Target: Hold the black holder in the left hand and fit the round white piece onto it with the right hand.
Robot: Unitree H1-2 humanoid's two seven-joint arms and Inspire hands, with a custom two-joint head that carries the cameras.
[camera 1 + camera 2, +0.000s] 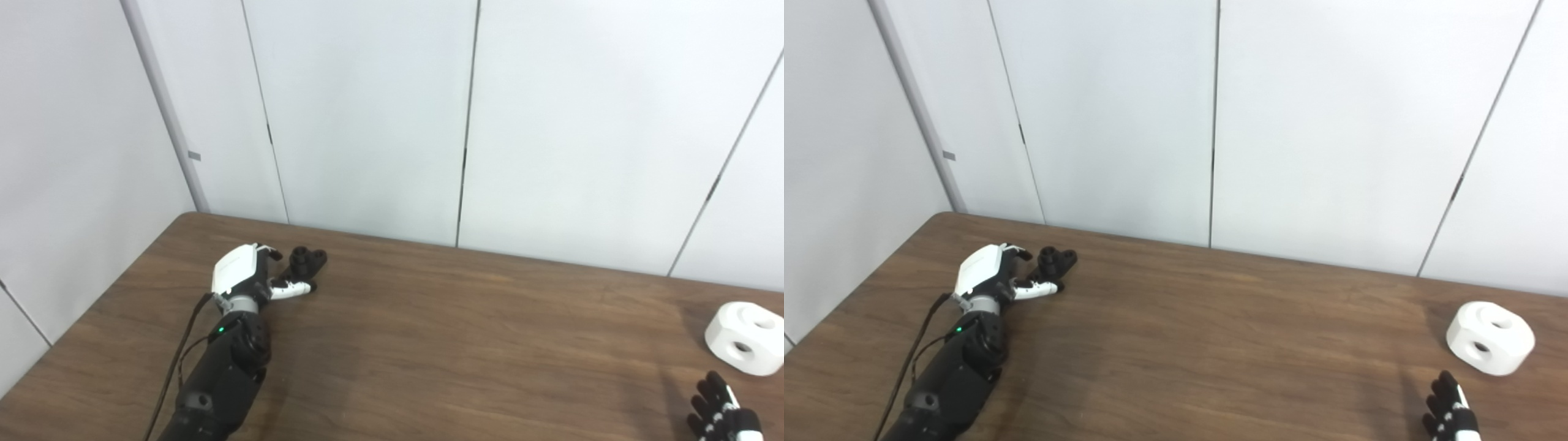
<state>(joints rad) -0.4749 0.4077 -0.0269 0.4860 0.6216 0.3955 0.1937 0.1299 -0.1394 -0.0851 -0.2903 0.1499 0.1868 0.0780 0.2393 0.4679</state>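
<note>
The black holder (308, 260) lies on the wooden table (429, 343) at the far left. My left hand (248, 275) is right beside it, fingers apart, with the thumb (293, 288) in front of the holder and a finger behind it; no closed grasp shows. The round white piece (745, 337), with holes in its top and side, rests on the table at the far right. Only the fingertips of my right hand (723, 413) show at the bottom right corner, spread, holding nothing, a short way in front of the white piece.
White wall panels (367, 122) stand directly behind the table's far edge and along its left side. A black cable (177, 361) runs along my left forearm. Bare wood lies between the two hands.
</note>
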